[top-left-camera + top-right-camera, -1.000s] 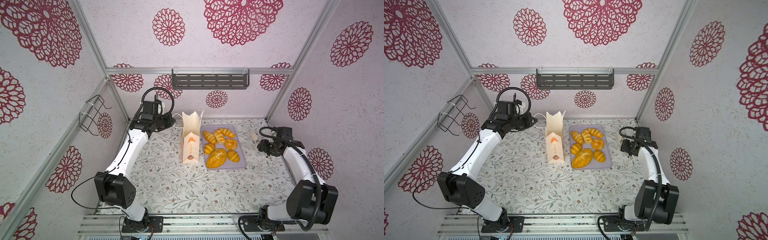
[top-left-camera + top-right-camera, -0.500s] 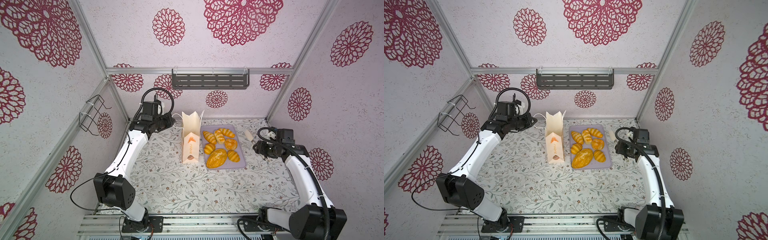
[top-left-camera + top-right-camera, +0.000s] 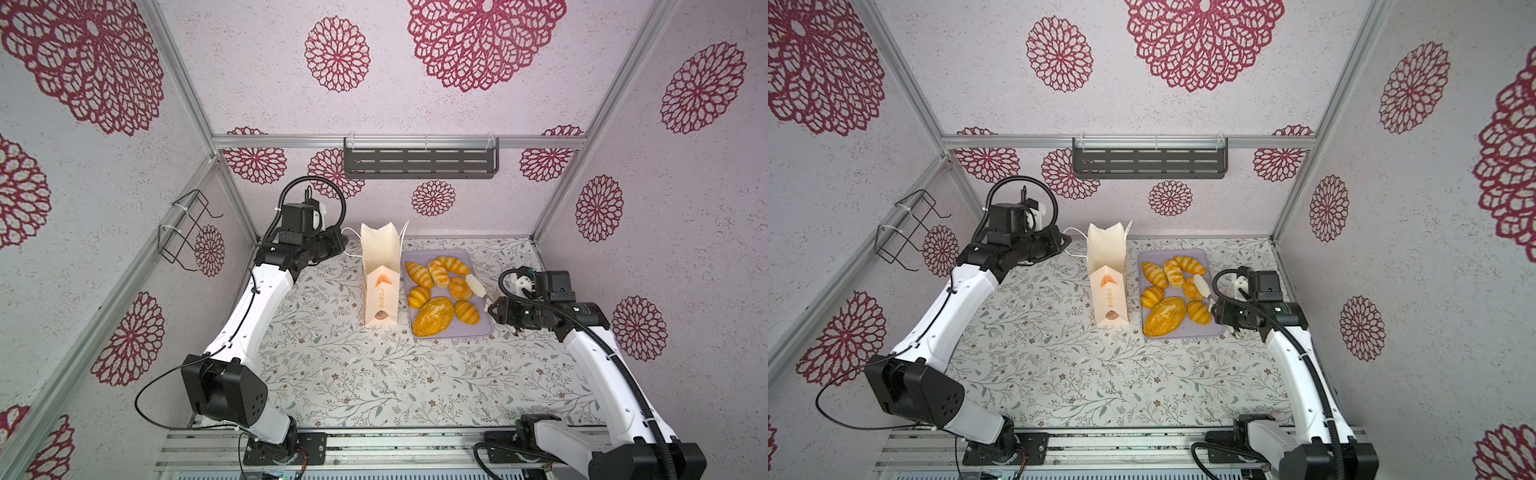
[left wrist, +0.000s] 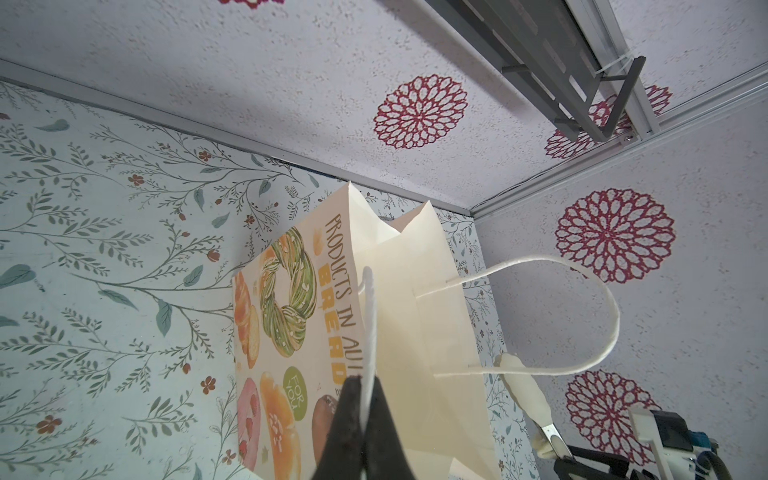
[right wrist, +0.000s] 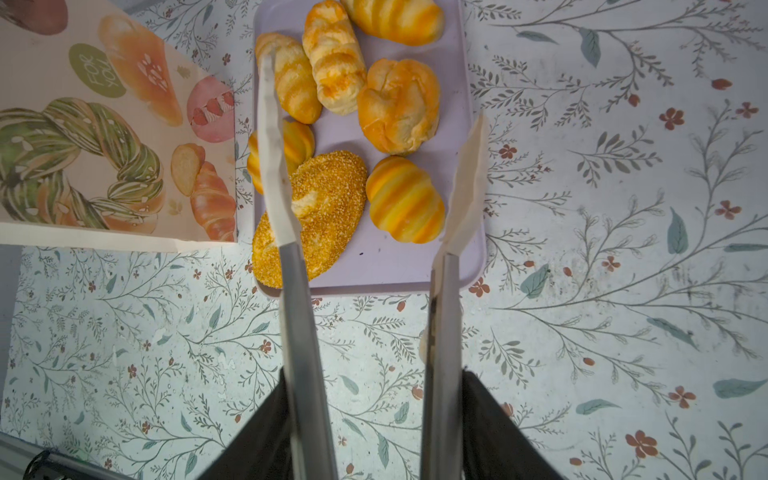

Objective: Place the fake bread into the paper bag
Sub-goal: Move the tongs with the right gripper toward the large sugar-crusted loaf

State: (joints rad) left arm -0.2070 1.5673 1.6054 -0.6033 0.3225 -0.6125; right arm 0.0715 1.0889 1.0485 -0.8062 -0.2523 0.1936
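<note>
Left wrist view: we see the left claw (image 4: 365, 401) pinched tight on one white cord handle (image 4: 369, 324) of the paper bag (image 4: 419, 332); the bag's other handle loops free

Paper bag: in both top views it stands upright on the table (image 3: 374, 374) with its mouth open, just beside the lilac tray (image 3: 476, 330), on the left arm's side of it

Fake bread: we count seven pieces, all lying on the tray; the speckled loaf (image 3: 433, 316) sits at the near end, on the side toward the bag

Right wrist view: the right claw (image 5: 376, 382) is clamped around a pair of tongs (image 5: 301, 332), whose metal arms run out between its fingers

Tongs: arms spread; one white tip lies over the loaf and a striped roll, the other over the tray's edge beside a striped bun (image 5: 405, 199); we cannot tell whether either tip touches bread

Right arm: in both top views its claw sits by the tray's side away from the bag
</note>
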